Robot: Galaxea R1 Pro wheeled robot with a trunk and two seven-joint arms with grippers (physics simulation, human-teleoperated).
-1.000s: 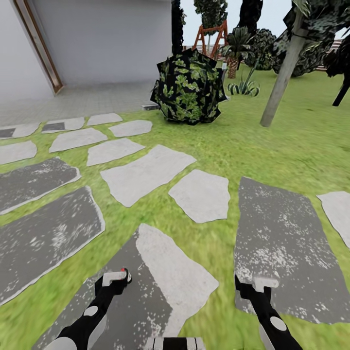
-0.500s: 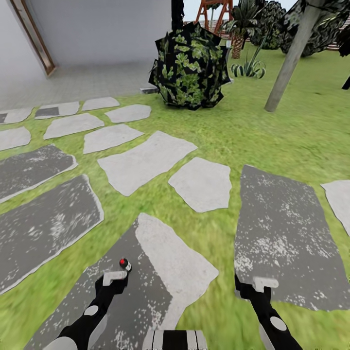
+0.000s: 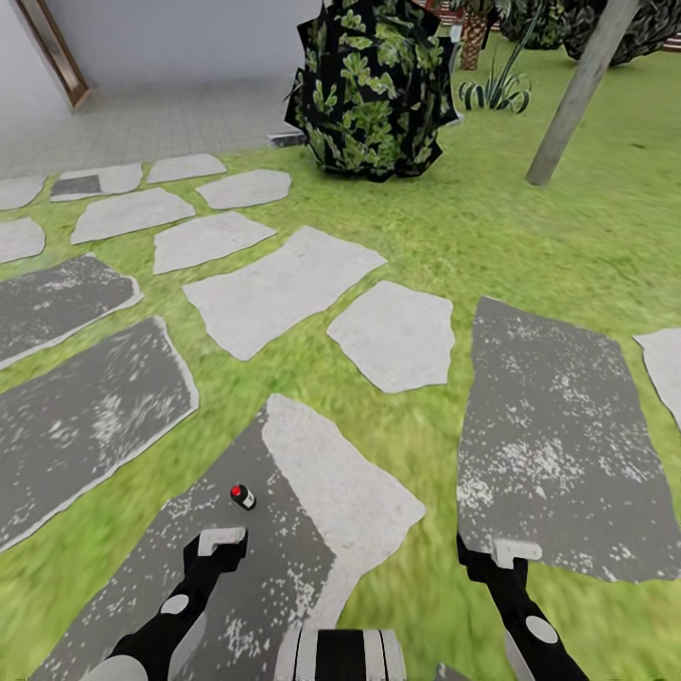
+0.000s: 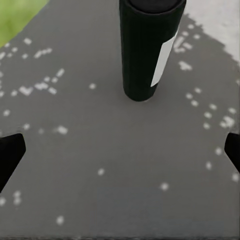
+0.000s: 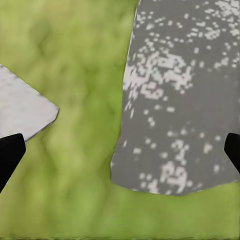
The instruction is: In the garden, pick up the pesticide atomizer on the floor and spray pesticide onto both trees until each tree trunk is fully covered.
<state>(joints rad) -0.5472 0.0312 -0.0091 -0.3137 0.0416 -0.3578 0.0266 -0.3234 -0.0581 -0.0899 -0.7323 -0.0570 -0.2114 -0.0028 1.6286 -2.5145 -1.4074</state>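
Black and red-capped, the atomizer (image 3: 242, 497) stands on a dark slab (image 3: 236, 577) at about 11 o'clock from us, just beyond the left claw (image 3: 221, 542). In the left wrist view it appears as an upright black cylinder (image 4: 150, 47) with a pale label, ahead of the fingers and centred between the two dark fingertips (image 4: 10, 152) at the frame's edges, so we judge this claw released and spread, lined up to close round the body. Our right claw (image 3: 515, 551) hangs over the grass (image 3: 416, 445) beside a speckled slab (image 5: 185, 100), its tips likewise wide apart and holding nothing, presumably kept clear while the left does the pick. One grey trunk (image 3: 579, 90) leans at 1 o'clock, well apart; a leafy bush (image 3: 374, 85) sits at 12. We judge the pick not yet made.
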